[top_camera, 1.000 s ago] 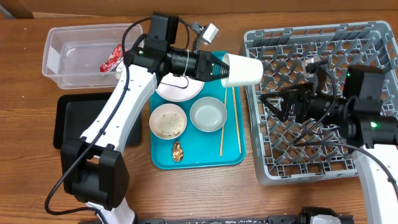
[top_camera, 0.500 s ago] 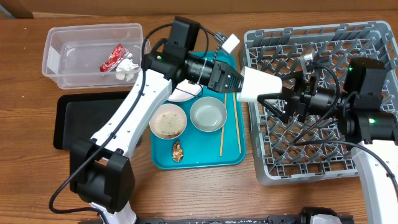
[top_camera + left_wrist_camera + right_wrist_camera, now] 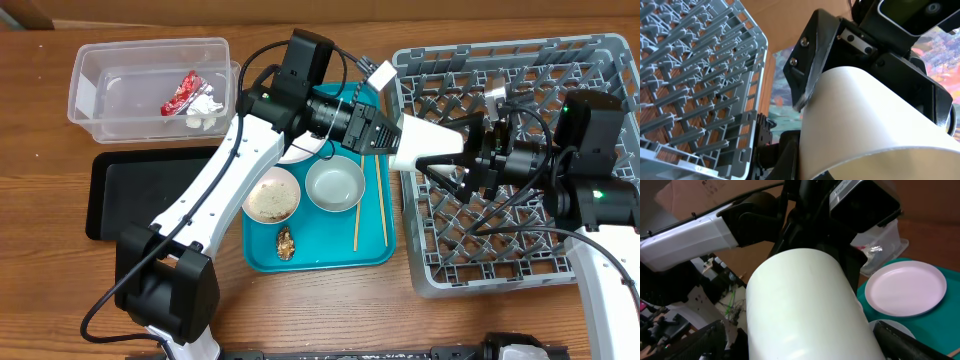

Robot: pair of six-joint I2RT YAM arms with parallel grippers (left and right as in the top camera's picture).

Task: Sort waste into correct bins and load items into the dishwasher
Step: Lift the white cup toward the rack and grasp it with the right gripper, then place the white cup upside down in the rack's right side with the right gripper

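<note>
A white cup (image 3: 425, 142) hangs on its side over the left edge of the grey dishwasher rack (image 3: 600, 60). My left gripper (image 3: 392, 138) is shut on the rim of its wide end. My right gripper (image 3: 450, 158) reaches in from the rack side, open, its jaws standing either side of the cup's narrow end. The right wrist view is filled by the cup (image 3: 805, 305), with one dark finger (image 3: 910, 340) close beside it and the other a little apart. On the teal tray, the white plate (image 3: 300, 152) lies partly under my left arm.
The teal tray (image 3: 330, 258) holds a rice-smeared bowl (image 3: 270, 195), a pale bowl (image 3: 335, 183), two chopsticks (image 3: 380, 200) and a brown lump (image 3: 286, 241). The clear tub (image 3: 90, 95) contains a red wrapper (image 3: 181, 92) and napkin (image 3: 205, 108). A black tray (image 3: 120, 190) lies at left.
My left arm has carried the cup rightward from above the tray to the rack's edge. My right gripper has come left to meet it, and its jaws now flank the cup.
</note>
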